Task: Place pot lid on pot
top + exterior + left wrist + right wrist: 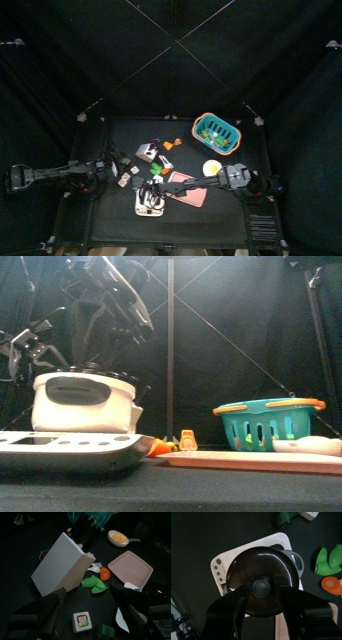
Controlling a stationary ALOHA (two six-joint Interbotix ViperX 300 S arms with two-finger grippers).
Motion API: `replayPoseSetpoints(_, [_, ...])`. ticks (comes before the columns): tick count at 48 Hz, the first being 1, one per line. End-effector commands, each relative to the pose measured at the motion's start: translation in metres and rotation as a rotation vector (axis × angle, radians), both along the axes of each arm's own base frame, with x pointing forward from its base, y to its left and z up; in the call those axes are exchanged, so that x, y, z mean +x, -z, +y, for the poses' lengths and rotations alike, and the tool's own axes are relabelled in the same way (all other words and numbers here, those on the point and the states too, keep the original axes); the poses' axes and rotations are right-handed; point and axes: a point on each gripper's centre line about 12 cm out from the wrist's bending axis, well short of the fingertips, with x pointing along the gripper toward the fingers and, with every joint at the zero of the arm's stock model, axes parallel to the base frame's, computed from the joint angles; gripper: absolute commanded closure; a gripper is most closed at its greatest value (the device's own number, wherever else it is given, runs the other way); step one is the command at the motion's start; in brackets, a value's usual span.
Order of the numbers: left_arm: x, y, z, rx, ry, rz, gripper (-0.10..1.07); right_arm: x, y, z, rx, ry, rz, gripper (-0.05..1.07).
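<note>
Right tool (262,595) hangs over the pot lid (261,568), its two jaws standing apart on either side of the lid's black knob (260,587) with a sliver of gap on each side, so nothing is clamped. The dark glass lid lies flat on the pot (296,560), whose metal rim and a side handle peek out at the lid's right edge in the right wrist view. The pot stands on a pale toy stove with a row of round buttons along its left side. Two green pieces (330,560) and an orange one (331,585) lie on the black worktop (198,537) at the right edge of that frame. From above, pot and stove sit low in the middle of the worktop, and the right arm reaches in from the right. The left tool (90,607) rests at the left, well apart from the pot, jaws apart and holding nothing. Its wrist view shows a white knife block (63,564) at centre left, a pink board (132,566) at centre right and a small frying pan at the top. A teal basket (267,421) stands at the lower right of the front view.
</note>
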Motion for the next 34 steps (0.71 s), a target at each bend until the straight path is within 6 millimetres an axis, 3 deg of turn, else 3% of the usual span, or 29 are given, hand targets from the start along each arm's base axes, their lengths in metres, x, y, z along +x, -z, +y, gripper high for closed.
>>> replayPoseSetpoints(1, [0.003,-0.005,0.002,0.009,0.0,-0.015,-0.06,0.0,-0.028,-0.004,0.006,0.007,-0.064,0.15])
replayPoseSetpoints(13, [0.003,-0.005,0.002,0.01,-0.001,-0.014,-0.06,0.0,-0.042,-0.004,-0.003,0.005,-0.092,0.13])
replayPoseSetpoints(34, [0.003,-0.005,0.002,0.009,-0.002,-0.015,-0.06,-0.003,-0.048,-0.006,-0.023,0.002,-0.095,0.13])
